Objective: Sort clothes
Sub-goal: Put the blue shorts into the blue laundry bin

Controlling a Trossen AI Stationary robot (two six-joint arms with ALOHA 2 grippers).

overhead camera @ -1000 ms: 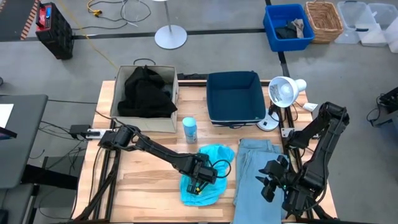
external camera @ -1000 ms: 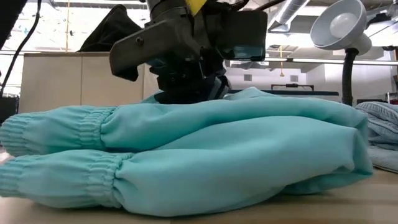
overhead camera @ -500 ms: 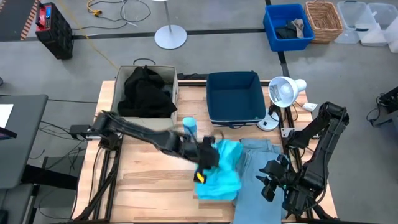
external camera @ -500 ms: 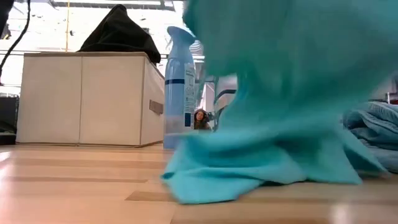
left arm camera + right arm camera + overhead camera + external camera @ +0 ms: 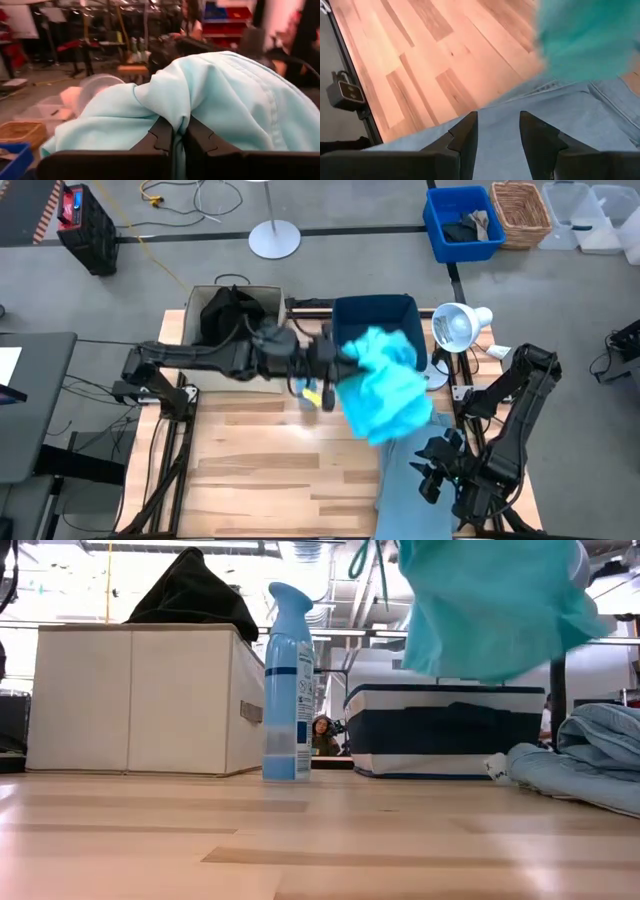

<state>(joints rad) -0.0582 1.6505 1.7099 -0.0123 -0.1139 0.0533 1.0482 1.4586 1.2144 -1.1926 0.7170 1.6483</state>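
Left gripper [image 5: 179, 131] clamped on the turquoise garment [image 5: 385, 382], which hangs off the table from it, over the near edge of the navy bin [image 5: 375, 310] (bulk drapes past the fingers toward the lamp [image 5: 457, 327]). Spray bottle [image 5: 288, 682] just behind gripper, by the beige box [image 5: 200, 355] holding the black garment [image 5: 232, 320]. Right gripper [image 5: 496, 131] parted, holding nothing, low over the grey-blue trousers [image 5: 530, 150] on the table [image 5: 270, 450].

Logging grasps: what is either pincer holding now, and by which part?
Left pincer pinches a bunched fold of the turquoise garment; the right pincer holds nothing.
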